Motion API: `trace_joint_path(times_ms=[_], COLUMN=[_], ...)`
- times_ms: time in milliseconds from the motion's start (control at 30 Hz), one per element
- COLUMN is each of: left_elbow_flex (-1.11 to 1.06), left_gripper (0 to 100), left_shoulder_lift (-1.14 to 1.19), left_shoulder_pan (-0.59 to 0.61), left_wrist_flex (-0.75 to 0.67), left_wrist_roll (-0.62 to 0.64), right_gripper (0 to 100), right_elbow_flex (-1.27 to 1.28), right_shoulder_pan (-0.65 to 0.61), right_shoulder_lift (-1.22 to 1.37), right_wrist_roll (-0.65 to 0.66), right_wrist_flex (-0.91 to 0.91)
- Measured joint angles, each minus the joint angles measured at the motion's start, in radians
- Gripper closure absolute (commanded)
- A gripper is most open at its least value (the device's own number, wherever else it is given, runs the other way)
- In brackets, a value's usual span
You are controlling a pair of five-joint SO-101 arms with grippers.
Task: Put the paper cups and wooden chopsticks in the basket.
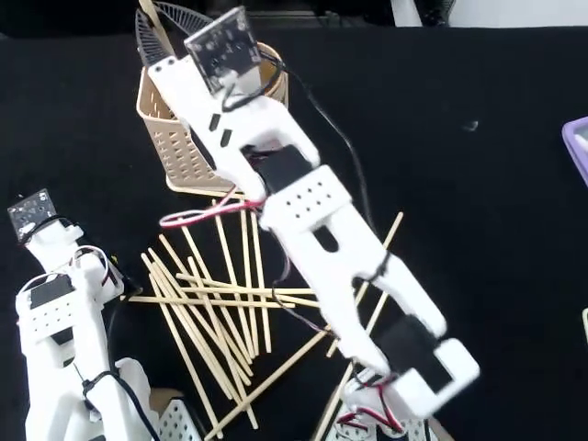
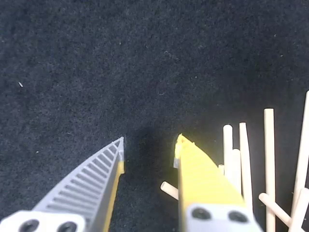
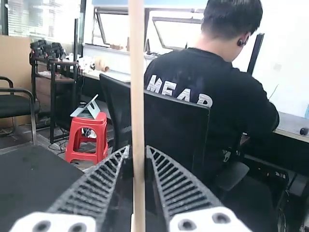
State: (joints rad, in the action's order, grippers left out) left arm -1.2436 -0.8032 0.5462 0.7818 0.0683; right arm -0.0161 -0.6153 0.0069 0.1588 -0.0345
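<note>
— Where's the stick?
— The right hand pinches one chopstick upright over the basket, far left. The left hand is spread beside the pile on the worktop
— Handling?
— Light, stiff, probably slick wood; I'd grip each near mid-length so it won't swing

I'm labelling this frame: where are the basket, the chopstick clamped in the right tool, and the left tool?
basket (image 1: 168,145), high view, on its slotted side wall.
clamped chopstick (image 3: 137,92), right wrist view, midway up its shaft.
left tool (image 2: 150,140), left wrist view, midway between its fingertips.
</note>
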Motion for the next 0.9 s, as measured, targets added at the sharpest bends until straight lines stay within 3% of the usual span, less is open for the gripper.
trace_joint_path(times_ms=[700,900], left_elbow_flex=[0.0,0.0], left_gripper=[82,82], left_shoulder_lift=[0.0,0.0], left_shoulder_pan=[0.0,0.0], left_wrist_flex=[0.0,0.0], left_wrist_roll=[0.0,0.0], right_gripper=[98.2,79.4], right_elbow_flex=[-0.064,-0.066], right_shoulder_pan=[-0.002,-0.003], right_shoulder_lift=[0.285,0.269], right_wrist_roll=[0.0,0.002], right_wrist_flex=[0.002,-0.147])
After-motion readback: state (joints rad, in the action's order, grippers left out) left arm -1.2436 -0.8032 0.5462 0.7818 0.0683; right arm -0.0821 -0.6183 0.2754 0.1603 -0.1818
